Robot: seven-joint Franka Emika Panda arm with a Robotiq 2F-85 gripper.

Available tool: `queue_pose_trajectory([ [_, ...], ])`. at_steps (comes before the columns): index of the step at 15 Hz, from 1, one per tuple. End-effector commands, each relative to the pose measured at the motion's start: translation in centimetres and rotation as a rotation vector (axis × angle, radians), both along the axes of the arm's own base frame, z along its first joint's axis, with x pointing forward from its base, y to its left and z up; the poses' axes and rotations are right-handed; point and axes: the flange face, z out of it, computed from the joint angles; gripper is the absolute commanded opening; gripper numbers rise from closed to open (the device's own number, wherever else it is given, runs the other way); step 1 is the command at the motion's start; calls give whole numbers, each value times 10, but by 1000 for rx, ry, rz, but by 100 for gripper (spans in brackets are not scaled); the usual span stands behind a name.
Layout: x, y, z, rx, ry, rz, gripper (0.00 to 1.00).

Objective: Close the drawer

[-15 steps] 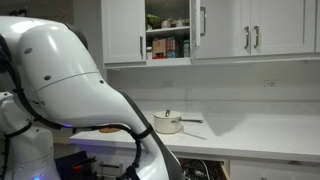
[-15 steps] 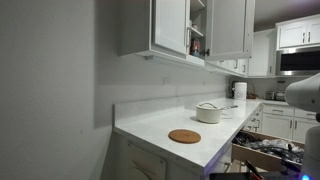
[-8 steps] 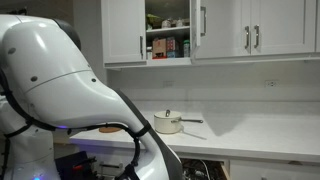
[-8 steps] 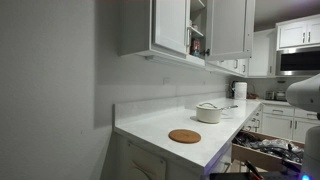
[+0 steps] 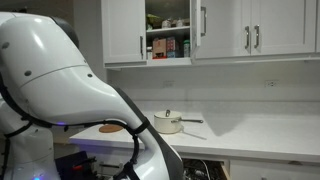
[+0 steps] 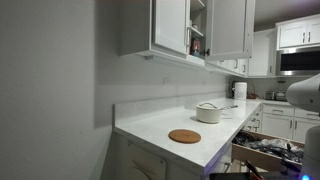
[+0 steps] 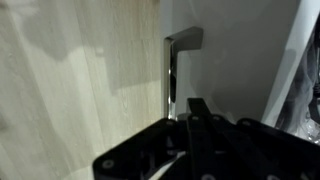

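The drawer [image 6: 268, 153] stands pulled out below the white countertop, with several dark items inside; it also shows in an exterior view [image 5: 203, 170] at the bottom edge. In the wrist view the white drawer front [image 7: 235, 60] fills the right, with its metal bar handle [image 7: 172, 70] upright in the middle. My gripper [image 7: 196, 108] is black, comes in from the bottom and sits right beside the lower end of the handle. Its fingers show as one narrow dark post, closed together and holding nothing. My gripper is out of frame in both exterior views.
A white pot [image 6: 209, 112] and a round wooden trivet [image 6: 184, 136] sit on the countertop [image 6: 150, 130]. An upper cabinet [image 5: 167, 30] stands open with jars inside. Light wooden floor [image 7: 70, 80] lies left of the drawer front.
My arm's white shell has shifted slightly in an exterior view. The drawer has not visibly moved.
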Motion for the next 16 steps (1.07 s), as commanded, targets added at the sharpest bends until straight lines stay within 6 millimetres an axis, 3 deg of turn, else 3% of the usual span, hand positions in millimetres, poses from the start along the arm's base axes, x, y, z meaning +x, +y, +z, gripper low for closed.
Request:
queue_pose_trajectory([
  [1, 16, 24, 1, 93, 0, 1, 0],
  [11, 25, 34, -3, 106, -27, 7, 0],
  [16, 39, 50, 5, 106, -64, 27, 0],
])
